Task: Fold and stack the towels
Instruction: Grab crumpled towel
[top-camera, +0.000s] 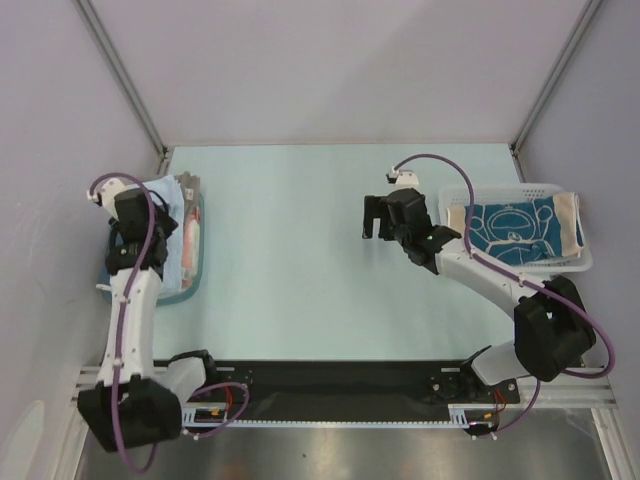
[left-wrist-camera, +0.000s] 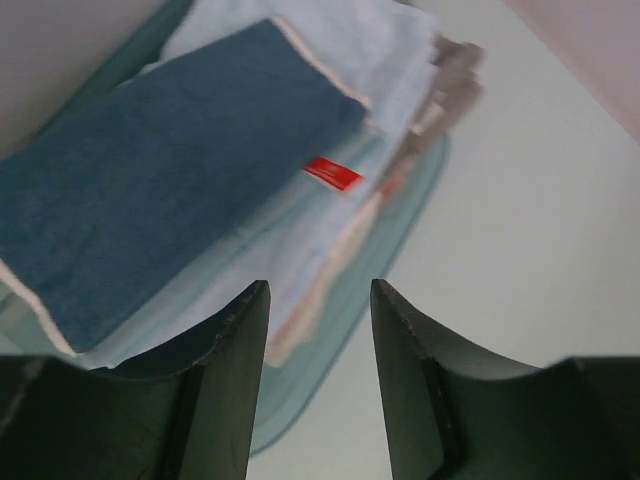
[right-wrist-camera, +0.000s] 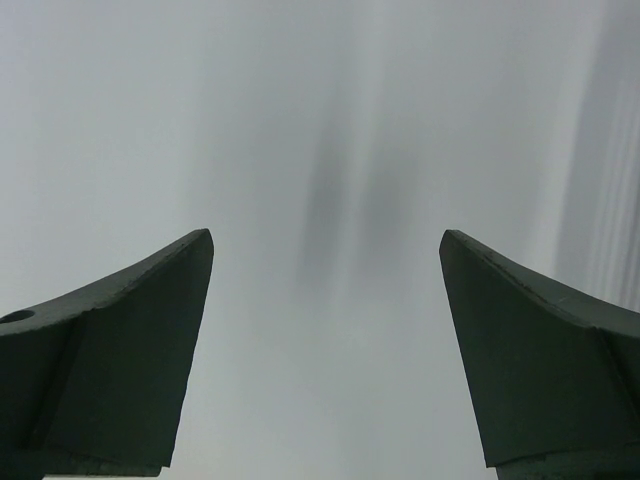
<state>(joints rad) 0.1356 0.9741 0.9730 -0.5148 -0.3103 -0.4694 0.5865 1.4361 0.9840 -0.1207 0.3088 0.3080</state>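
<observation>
A stack of folded towels (left-wrist-camera: 200, 170) lies in the shallow teal tray (left-wrist-camera: 395, 235) at the left. A blue towel is on top, with light blue and grey-beige ones under it and a red tag showing. My left gripper (left-wrist-camera: 318, 290) is open and empty above the tray's middle; in the top view it (top-camera: 128, 222) hangs over the stack (top-camera: 172, 195). A dark teal towel with white line drawing (top-camera: 515, 232) lies across the white mesh basket (top-camera: 455, 195) at the right. My right gripper (top-camera: 377, 218) is open and empty over bare table, left of the basket. The right wrist view shows its fingertips (right-wrist-camera: 195, 250) spread wide.
The pale table (top-camera: 300, 260) lies between tray and basket. Grey walls stand on the left, back and right. A black strip (top-camera: 330, 385) runs along the near edge by the arm bases.
</observation>
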